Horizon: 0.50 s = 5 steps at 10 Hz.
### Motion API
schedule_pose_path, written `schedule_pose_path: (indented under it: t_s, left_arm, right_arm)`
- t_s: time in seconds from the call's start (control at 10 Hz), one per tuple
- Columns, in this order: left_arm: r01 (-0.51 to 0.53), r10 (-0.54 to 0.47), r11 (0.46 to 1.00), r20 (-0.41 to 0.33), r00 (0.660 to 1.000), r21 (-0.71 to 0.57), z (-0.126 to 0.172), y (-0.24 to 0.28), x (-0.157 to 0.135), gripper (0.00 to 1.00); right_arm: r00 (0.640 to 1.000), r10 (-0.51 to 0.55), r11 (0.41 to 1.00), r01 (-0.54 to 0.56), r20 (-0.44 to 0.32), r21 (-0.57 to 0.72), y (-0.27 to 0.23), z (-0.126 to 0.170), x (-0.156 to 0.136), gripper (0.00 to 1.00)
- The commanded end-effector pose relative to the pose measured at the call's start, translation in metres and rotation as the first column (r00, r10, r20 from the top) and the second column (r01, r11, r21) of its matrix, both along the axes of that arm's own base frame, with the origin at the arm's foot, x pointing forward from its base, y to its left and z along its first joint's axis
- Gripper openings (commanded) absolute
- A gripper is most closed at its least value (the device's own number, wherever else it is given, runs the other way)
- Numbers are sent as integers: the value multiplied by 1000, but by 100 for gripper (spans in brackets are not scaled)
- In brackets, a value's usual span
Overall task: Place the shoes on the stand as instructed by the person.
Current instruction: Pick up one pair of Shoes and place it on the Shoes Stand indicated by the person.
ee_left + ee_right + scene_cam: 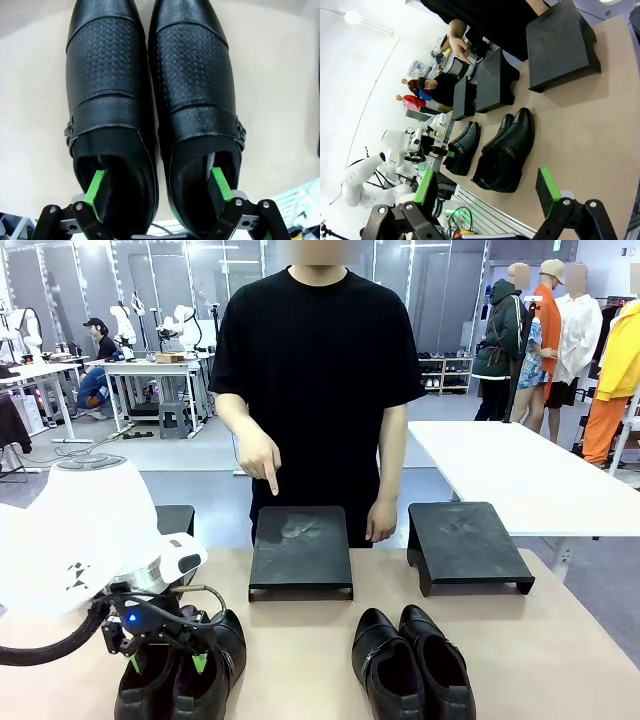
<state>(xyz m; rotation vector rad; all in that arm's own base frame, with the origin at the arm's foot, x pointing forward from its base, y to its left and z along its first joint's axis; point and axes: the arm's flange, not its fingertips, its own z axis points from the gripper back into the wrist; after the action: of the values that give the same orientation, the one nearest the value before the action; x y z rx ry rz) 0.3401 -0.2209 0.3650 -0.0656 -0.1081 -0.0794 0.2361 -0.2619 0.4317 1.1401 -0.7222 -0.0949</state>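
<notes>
Two pairs of glossy black shoes stand on the tan table near my side. My left gripper (168, 660) is open and lowered into the left pair (229, 637). In the left wrist view one green-padded finger sits inside each shoe (102, 80), so the fingers straddle the two touching inner walls; my left gripper (158, 189) is not squeezing them. The right pair (410, 665) lies free. The person's hand (262, 458) points a finger down at the middle stand (300, 550). My right gripper (486, 192) hangs open and empty above the table, back from the right pair (505, 150).
Another black stand (468, 543) sits at the far right, and a further one (176, 518) is partly hidden behind my left arm. The person's other hand (380, 520) rests at the table's far edge between the stands. A white table (520, 465) stands behind on the right.
</notes>
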Motion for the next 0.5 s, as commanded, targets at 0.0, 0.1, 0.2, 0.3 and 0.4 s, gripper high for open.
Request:
schedule_pose_path:
  t_s: [0.0,0.1,0.2,0.3,0.4]
  left_arm:
    - [-35,34,999,39,999,13,-25,12,-23,100]
    - [-35,34,999,36,999,24,-29,11,-24,100]
    - [-35,34,999,35,999,35,-31,11,-24,100]
    - [-27,26,999,31,999,39,-34,12,-25,77]
    - [-12,11,999,23,1000,32,-36,14,-27,41]
  right_arm:
    - [1000,1,1000,-1,9,5,0,1,-1,100]
    - [1000,1,1000,-1,9,5,0,1,-1,100]
    - [1000,1,1000,-1,9,5,0,1,-1,100]
    - [1000,1,1000,-1,9,5,0,1,-1,100]
    - [1000,1,1000,-1,9,5,0,1,-1,100]
